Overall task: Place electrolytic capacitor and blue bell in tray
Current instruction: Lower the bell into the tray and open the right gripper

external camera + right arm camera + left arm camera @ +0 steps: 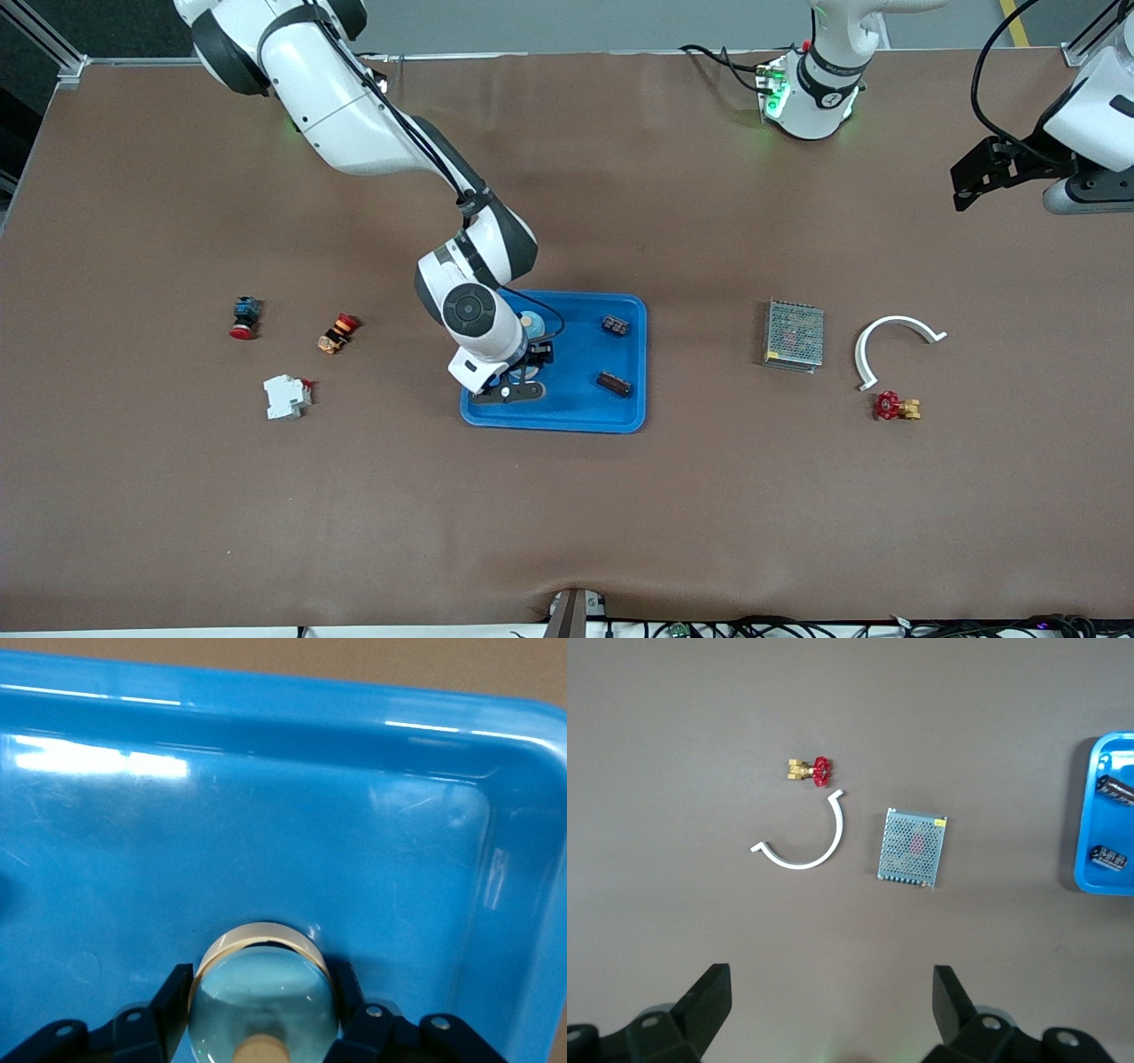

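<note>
My right gripper (263, 1014) pinches the blue bell (263, 992) by its smooth, slippery rigid dome low inside the tray (580, 416), while my left gripper (828, 1005) waits wide open, empty, well clear.

Table (567, 514): brown surface carrying every item listed.
Tray (631, 416): bright blue, near the table's middle.
Metal mesh box (794, 335): toward the left arm's end, beside the tray.
White curved piece (890, 341): just beside the mesh box.
Red-handled brass valve (897, 407): nearer the front camera than the curved piece.
Red-capped button (244, 317), orange-and-red part (337, 332), white block (286, 396): clustered toward the right arm's end.
</note>
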You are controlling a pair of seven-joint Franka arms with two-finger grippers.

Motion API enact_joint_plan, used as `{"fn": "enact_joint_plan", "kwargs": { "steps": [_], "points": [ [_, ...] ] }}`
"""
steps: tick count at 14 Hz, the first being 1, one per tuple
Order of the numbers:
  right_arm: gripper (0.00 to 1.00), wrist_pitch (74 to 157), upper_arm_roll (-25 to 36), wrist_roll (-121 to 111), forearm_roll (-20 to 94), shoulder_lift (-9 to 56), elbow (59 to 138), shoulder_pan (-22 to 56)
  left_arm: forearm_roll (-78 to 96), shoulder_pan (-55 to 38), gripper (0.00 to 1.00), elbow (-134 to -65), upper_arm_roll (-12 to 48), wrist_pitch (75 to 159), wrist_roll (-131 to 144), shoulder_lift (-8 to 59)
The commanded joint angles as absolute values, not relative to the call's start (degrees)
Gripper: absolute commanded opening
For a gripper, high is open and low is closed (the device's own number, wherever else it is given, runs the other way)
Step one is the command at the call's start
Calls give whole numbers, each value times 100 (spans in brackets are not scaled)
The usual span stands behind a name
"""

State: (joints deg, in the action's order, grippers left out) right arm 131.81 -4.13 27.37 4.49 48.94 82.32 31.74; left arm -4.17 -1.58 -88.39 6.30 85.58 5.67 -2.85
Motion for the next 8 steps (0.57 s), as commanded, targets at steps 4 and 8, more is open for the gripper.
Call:
{"fn": "enact_joint_plan", "kwargs": {
  "steps": [4,8],
  "points": [
    [100,13228,-378,2786,413,4940,8183,3182,-264,-158,100,-8956,580,8666,422,-387],
    [100,13140,-378,2777,439,4747,8183,3155,-272,-167,100,-8938,615,8675,413,-334]
  ]
}}
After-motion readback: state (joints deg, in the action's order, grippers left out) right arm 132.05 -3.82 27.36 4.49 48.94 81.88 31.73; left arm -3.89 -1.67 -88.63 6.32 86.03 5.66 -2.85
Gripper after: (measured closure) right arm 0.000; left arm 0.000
